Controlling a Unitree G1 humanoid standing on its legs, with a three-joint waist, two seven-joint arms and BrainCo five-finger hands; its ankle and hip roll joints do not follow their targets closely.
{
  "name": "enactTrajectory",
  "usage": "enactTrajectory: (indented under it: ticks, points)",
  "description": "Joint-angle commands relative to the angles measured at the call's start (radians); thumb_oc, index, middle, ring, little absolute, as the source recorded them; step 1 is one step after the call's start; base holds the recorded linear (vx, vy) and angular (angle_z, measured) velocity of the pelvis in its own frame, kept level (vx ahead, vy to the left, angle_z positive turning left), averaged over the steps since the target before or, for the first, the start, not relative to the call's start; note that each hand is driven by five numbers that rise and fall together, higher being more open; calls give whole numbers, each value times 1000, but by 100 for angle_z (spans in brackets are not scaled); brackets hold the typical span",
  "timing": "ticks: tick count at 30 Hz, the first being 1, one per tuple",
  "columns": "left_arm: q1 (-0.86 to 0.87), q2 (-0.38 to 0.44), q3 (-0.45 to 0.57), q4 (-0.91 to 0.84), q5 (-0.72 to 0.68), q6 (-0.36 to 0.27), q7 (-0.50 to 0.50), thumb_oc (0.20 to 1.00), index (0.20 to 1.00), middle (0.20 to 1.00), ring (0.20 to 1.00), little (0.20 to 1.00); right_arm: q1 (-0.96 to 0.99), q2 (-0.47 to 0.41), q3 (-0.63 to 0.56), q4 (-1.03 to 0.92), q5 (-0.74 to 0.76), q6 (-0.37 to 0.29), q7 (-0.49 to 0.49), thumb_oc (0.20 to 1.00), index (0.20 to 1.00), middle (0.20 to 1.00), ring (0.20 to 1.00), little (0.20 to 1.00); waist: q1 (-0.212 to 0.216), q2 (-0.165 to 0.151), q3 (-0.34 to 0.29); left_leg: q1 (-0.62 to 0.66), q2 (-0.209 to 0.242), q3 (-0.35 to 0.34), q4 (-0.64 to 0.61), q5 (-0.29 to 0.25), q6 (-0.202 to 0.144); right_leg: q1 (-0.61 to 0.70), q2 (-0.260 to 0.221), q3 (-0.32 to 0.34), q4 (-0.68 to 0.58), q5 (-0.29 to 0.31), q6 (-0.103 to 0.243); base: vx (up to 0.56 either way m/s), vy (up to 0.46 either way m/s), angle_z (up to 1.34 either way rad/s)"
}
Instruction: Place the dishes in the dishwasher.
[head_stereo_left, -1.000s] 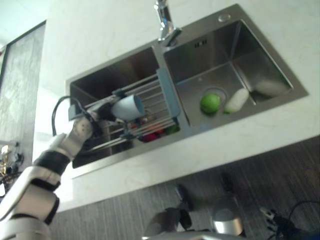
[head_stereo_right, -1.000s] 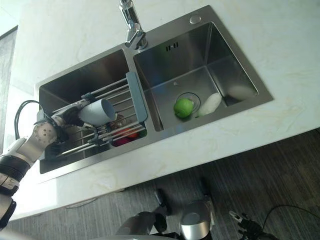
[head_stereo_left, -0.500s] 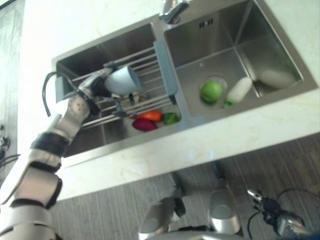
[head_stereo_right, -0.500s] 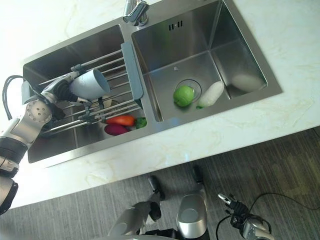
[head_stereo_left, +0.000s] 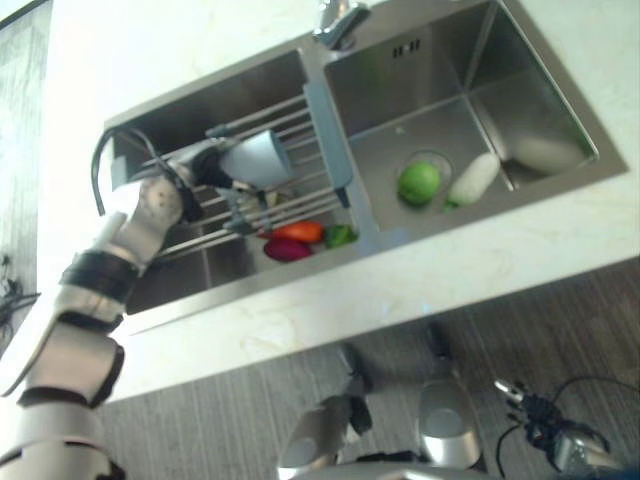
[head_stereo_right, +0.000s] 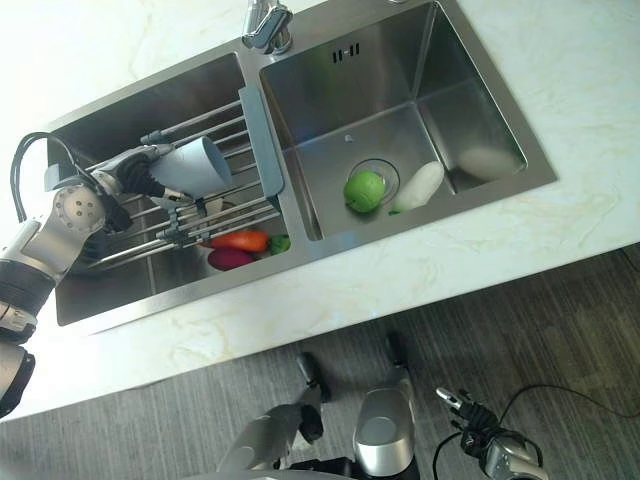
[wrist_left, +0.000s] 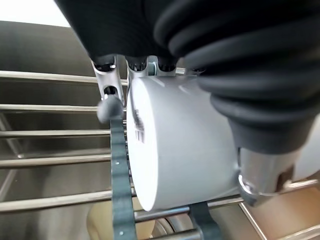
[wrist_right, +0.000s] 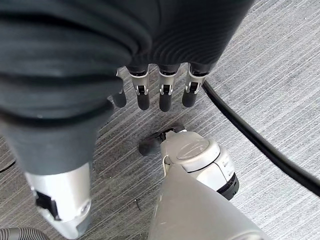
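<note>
A white cup is on its side over the wire rack that spans the left basin of the steel sink. My left hand is closing on the cup: in the left wrist view its fingers curl over the cup and the thumb presses the other side. Whether the cup touches the rods I cannot tell. My right hand hangs over the grey floor, its fingers relaxed and holding nothing.
Under the rack lie an orange carrot, a dark red vegetable and a green one. The right basin holds a green ball and a white oblong thing. A tap stands behind the divider.
The whole view has shifted since a second ago, so the camera moved. Over the last half second my left hand has carried the cup slightly right along the rack.
</note>
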Motion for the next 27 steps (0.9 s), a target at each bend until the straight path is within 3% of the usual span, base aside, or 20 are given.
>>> enactTrajectory:
  ticks: [1,5,11,12,18,27]
  points:
    - [58,3,-78,43,61,-12,-31,200,200,200,200,200,12,-10,9,31,28,-6,3,1000,1000,1000,1000,1000,-3,-14,-48,-38,59,-49,84,-106,-68,-104,-72,-43,95,-36,65,0,0,0]
    - [64,29,-62,1,58,-28,35,200,200,200,200,200,26,-6,-1,35,16,-11,7,1000,1000,1000,1000,1000,2,-10,-69,-16,60,-44,73,-108,-71,-77,-72,-59,81,-38,67,0,0,0]
    - [80,58,5,-74,105,-53,242,200,200,200,200,200,56,25,-18,71,-10,-35,2,1000,1000,1000,1000,1000,20,-8,-132,28,70,-35,62,-115,-72,-17,-68,-96,65,-54,63,-18,-32,10]
    - [92,72,36,-103,113,-67,314,200,200,200,200,200,67,37,-27,90,-20,-43,-3,1000,1000,1000,1000,1000,30,-7,-165,47,73,-33,61,-119,-72,12,-66,-113,62,-64,60,8,-39,11]
    - [152,111,126,-233,105,-48,433,200,200,200,200,200,92,59,-47,144,-58,-46,-11,1000,1000,1000,1000,1000,62,-1,-253,102,82,-45,53,-129,-73,87,-47,-149,63,-102,45,61,-49,14]
    - [455,159,461,-459,83,-62,536,200,200,200,200,200,114,95,-83,213,-156,-37,-2,1000,1000,1000,1000,1000,146,-23,-334,164,107,-117,48,-148,-81,181,20,-189,59,-170,-1,29,-142,11]
